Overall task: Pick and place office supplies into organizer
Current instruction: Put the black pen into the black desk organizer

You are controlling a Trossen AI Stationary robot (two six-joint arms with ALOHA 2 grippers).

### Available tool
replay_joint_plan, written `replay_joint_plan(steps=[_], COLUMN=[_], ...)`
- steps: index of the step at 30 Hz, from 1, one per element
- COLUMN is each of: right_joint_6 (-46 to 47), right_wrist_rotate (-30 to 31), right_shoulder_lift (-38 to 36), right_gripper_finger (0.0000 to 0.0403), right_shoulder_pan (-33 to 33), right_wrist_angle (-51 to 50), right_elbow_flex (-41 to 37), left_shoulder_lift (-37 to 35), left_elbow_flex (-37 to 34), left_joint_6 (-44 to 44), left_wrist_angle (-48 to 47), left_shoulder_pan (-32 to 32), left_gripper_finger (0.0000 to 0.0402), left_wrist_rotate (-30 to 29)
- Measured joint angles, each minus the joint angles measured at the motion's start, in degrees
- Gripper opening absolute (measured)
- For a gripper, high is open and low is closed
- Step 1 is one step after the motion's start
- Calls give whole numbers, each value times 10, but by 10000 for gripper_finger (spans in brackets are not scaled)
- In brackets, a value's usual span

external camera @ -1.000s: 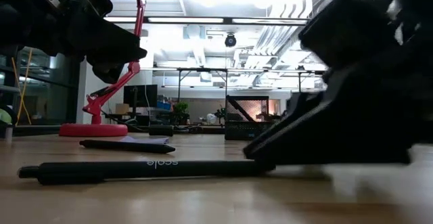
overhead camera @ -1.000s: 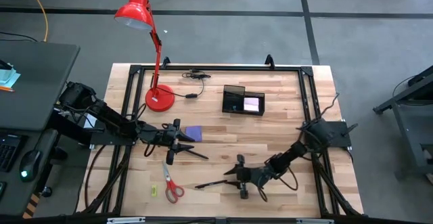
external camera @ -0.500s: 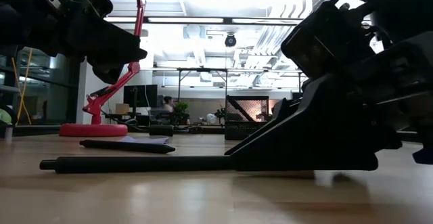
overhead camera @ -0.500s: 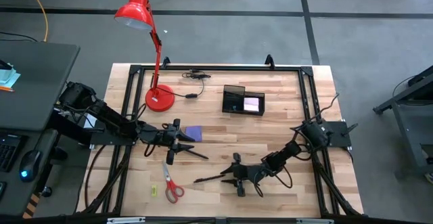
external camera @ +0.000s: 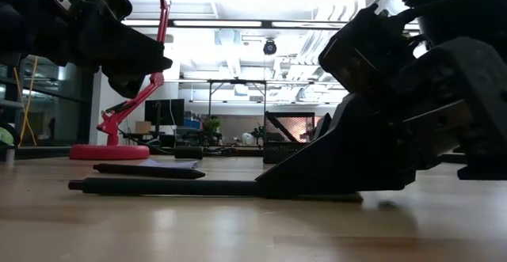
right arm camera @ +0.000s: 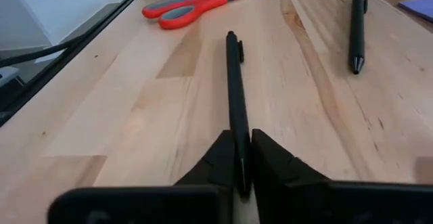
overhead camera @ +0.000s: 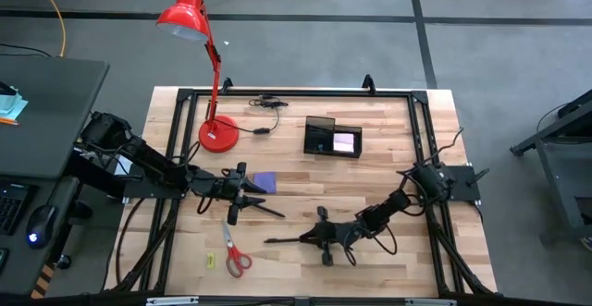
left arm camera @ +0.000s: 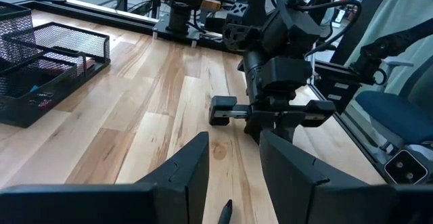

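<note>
Table (overhead camera: 388,158): right gripper (right arm camera: 242,176) pinches pen (right arm camera: 234,95), tip hidden.

Right hand (overhead camera: 314,238) low and clamped shut; left hand (overhead camera: 242,198) hovers, fingers parted.

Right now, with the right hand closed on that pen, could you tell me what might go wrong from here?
1. The right hand pinches the black pen at one end, so the long free end could droop or swing on lifting.
2. The organizer sits well across the table, a long carry in which the pen might slip.
3. The left hand waits near a second pen and the purple note pad, which it could nudge.
</note>
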Motion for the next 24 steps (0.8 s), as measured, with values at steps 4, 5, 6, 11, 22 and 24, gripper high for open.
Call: replay_joint_plan(steps=[4,5,6,11,22,24], right_joint_6=[-17,-21,-22,-21,-45,-49], right_wrist_rotate=[-2,-2,-2,9,92,109], right_shoulder_lift=[3,4,5,5,-27,-35], right_gripper_finger=[33,34,33,10,15,9], right_shoulder_pan=[0,0,0,0,0,0], right_wrist_angle=[34,43,50,61,67,66], right_elbow_flex=[-1,-2,-2,-2,-2,-2], left_shoulder_lift=[0,0,0,0,0,0], left_elbow_flex=[0,0,0,0,0,0], left_joint_6=[0,0,0,0,0,0], left_wrist_angle=[0,0,0,0,-1,-1], left_shoulder_pan=[0,0,0,0,0,0], left_gripper_finger=[117,117,117,117,117,117], left_wrist_rotate=[0,0,0,0,0,0])
